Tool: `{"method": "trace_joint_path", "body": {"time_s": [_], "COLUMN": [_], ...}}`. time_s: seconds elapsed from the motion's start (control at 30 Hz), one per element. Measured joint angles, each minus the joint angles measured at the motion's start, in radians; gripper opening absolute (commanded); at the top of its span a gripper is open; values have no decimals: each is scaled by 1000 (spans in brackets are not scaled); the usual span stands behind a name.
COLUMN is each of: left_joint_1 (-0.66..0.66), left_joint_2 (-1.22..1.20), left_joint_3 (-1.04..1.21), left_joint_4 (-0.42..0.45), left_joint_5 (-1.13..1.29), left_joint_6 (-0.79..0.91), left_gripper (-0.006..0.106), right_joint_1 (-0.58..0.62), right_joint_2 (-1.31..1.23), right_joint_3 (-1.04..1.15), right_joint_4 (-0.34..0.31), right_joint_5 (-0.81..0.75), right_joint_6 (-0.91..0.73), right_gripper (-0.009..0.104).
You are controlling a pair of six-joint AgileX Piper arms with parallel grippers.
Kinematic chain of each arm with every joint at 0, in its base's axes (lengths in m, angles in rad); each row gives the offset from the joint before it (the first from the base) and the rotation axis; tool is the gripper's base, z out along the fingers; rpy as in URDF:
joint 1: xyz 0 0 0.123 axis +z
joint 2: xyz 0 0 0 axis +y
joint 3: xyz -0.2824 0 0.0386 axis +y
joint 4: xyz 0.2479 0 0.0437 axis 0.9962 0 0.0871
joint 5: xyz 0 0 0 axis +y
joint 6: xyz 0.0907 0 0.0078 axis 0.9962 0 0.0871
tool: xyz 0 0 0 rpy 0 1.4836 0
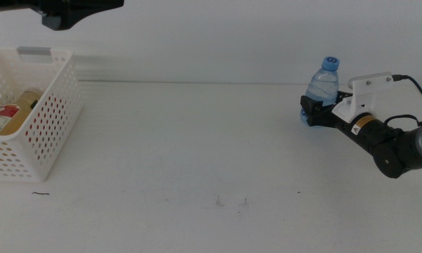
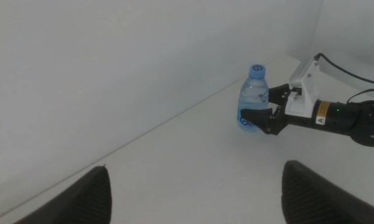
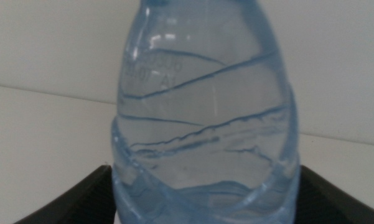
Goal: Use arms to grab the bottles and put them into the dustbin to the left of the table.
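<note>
The clear water bottle [image 1: 324, 83] with a blue cap leans to the right at the far right of the white table [image 1: 196, 154]. It also shows in the left wrist view [image 2: 251, 98] and fills the right wrist view [image 3: 205, 106]. My right gripper [image 1: 311, 112] is shut on the bottle's lower part, one jaw against each side. My left gripper [image 1: 70, 13] hangs open and empty high at the back left, above the dustbin [image 1: 49, 133]. The yellow-liquid bottle [image 1: 14, 112] with a red-white label lies inside the dustbin. The red can is out of view.
The white perforated dustbin stands at the table's left edge, its grey handle [image 1: 34, 52] at the back. A few small dark marks [image 1: 232, 202] are on the tabletop near the front. A white wall rises behind the table.
</note>
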Motion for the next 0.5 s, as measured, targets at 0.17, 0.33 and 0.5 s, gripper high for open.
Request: {"method": "trace_joint_path", "body": {"time_s": [0.17, 0.33, 0.5], "left_joint_1": [0, 0, 0], "left_joint_2": [0, 0, 0], "left_joint_3": [0, 0, 0], "left_joint_4": [0, 0, 0], "left_joint_5": [0, -2, -2], "left_joint_6": [0, 0, 0], "left_gripper": [94, 94, 94], "right_joint_1": [6, 12, 116], "right_joint_2": [37, 51, 27], "right_joint_3": [-43, -64, -82], "right_joint_4": [0, -20, -1], "right_joint_5": [6, 22, 93], "right_joint_6": [2, -20, -16], "right_gripper": [89, 1, -3]}}
